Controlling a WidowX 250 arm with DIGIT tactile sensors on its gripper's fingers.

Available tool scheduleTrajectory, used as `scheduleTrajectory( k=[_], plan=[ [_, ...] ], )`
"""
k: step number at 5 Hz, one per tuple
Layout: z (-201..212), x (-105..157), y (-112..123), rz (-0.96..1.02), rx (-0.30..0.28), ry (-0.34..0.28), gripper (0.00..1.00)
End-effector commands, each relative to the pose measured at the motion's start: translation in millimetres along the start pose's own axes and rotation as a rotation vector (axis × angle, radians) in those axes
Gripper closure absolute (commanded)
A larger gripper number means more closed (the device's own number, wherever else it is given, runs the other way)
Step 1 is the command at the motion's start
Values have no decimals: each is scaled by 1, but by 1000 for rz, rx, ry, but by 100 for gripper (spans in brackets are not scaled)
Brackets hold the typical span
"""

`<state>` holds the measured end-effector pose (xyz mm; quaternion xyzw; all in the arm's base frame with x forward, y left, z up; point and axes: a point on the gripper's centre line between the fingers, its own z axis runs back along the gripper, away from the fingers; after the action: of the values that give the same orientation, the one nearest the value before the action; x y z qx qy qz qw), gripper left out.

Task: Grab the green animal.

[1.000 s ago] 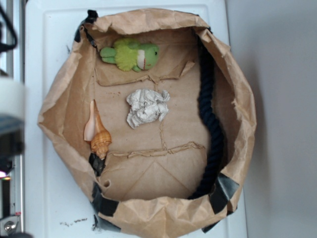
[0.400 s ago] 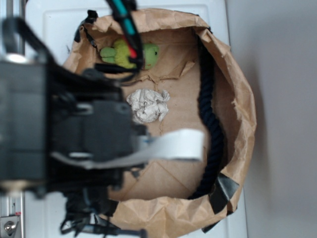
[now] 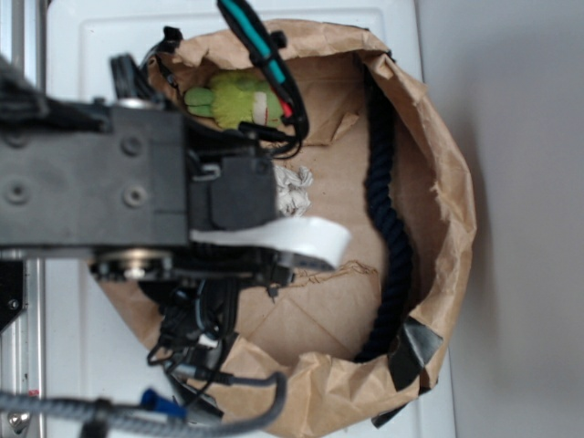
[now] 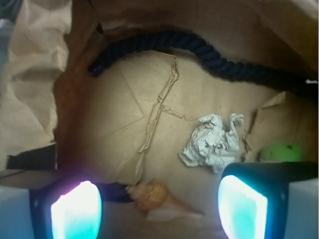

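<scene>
Inside a rolled-down brown paper bag (image 3: 438, 182) on a white surface (image 3: 100, 55), the green animal (image 3: 239, 99) lies at the far left wall. The exterior view has the arm covering the seashell (image 4: 162, 201); the wrist view shows it between the gripper (image 4: 159, 211) fingers, spread wide and empty, with the paper ball (image 4: 212, 142) nearby. A dark rope (image 3: 388, 201) lines the right wall, leaving the paper ball on the floor centrally.
</scene>
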<state>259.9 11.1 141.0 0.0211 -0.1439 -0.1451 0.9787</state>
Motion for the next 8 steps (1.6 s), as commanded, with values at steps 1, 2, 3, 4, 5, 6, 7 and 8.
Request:
scheduleTrajectory(
  k=[1, 2, 3, 4, 5, 6, 7, 8],
  plan=[
    [9, 4, 33, 102, -76, -4, 0],
    [9, 4, 33, 102, -76, -4, 0],
    [9, 4, 33, 102, -76, -4, 0],
    [9, 4, 33, 102, -76, -4, 0],
    [9, 4, 33, 102, -76, -4, 0],
    [-6, -16, 53, 91, -90, -14, 0],
    [-20, -22, 71, 108, -43, -21, 0],
    [-28, -24, 81, 119, -44, 2, 0]
  ],
)
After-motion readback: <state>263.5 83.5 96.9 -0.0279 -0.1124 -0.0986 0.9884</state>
